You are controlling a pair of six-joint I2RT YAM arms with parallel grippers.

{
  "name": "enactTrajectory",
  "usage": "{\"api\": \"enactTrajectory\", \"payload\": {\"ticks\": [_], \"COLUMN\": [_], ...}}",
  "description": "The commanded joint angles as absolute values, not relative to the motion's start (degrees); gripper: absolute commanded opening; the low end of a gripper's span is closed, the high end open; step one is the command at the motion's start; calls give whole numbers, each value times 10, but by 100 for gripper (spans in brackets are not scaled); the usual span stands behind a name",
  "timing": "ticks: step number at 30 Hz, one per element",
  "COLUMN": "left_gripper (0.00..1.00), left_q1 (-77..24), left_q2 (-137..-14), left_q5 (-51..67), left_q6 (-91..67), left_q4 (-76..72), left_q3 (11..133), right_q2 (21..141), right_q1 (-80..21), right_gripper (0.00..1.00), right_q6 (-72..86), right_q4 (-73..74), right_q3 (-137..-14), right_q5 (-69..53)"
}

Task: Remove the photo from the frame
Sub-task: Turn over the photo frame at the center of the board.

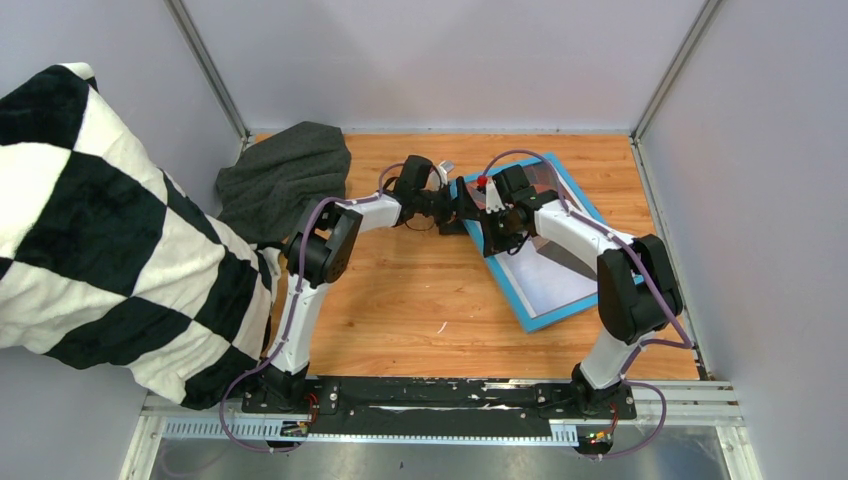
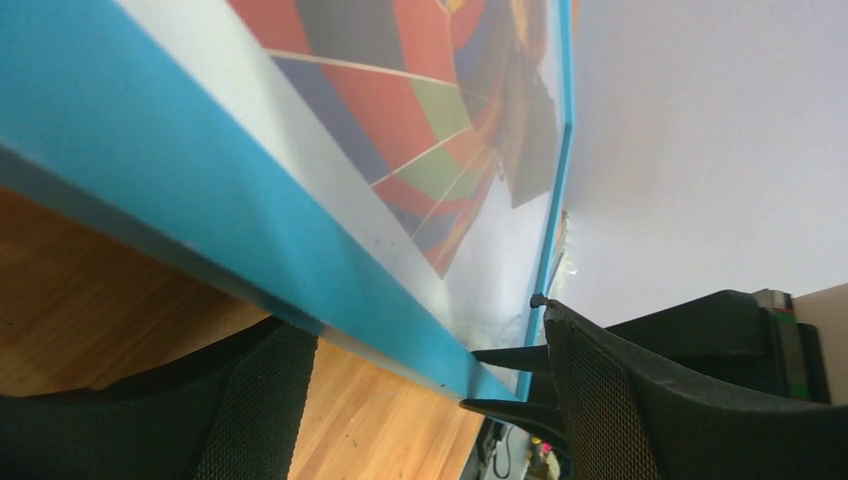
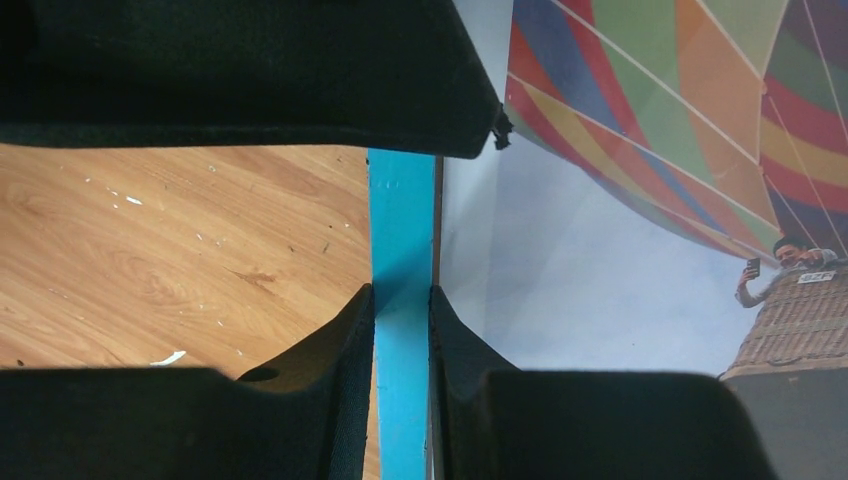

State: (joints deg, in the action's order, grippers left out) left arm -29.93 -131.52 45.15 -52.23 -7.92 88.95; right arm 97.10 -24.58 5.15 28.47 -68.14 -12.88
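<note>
The blue frame lies tilted at the right middle of the wooden table, with the balloon photo still behind its front. My right gripper is shut on the frame's left border near the far corner; in the right wrist view both pads pinch the blue strip beside the photo. My left gripper is open, and its fingers stand wide apart around that same corner of the frame. The photo shows there too. No backing board is visible.
A grey cloth lies at the back left of the table. A large black-and-white checked cloth hangs over the left side. Pale walls enclose the table on three sides.
</note>
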Motion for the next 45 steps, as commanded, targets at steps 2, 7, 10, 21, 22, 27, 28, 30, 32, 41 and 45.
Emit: {"api": "enactTrajectory", "payload": {"ticks": [2, 7, 10, 21, 22, 27, 28, 30, 32, 41, 45], "left_gripper": [82, 77, 73, 52, 49, 32, 30, 27, 23, 19, 19], "left_q1": [-301, -301, -299, -296, -296, -294, -294, -294, -294, -289, -288], "left_q2": [-1282, -1256, -1246, -1208, -1204, -1188, -1186, -1182, -1179, -1172, -1169], "left_q5": [485, 489, 489, 489, 489, 487, 485, 481, 478, 470, 469], "left_q6": [-591, -622, -634, -663, -665, -673, -673, -674, -676, -679, -677], "left_q4": [-139, -171, -186, -205, -206, -207, -207, -207, -207, -207, -207], "left_q3": [872, 854, 848, 836, 835, 832, 830, 826, 822, 817, 814], "right_q2": [940, 920, 913, 891, 889, 875, 871, 864, 854, 845, 877], "right_q1": [-243, -246, -247, -248, -248, -248, -249, -255, -270, -424, -472], "right_gripper": [0, 0, 0, 0, 1, 11, 13, 22, 35, 69, 70], "right_q6": [78, 94, 102, 111, 109, 91, 87, 75, 49, -76, -110], "right_q4": [266, 243, 235, 226, 225, 226, 227, 231, 244, 278, 277], "right_q3": [-707, -700, -699, -704, -706, -706, -706, -707, -716, -731, -730], "right_q5": [-171, -178, -191, -212, -208, -179, -172, -152, -109, 210, 330]}}
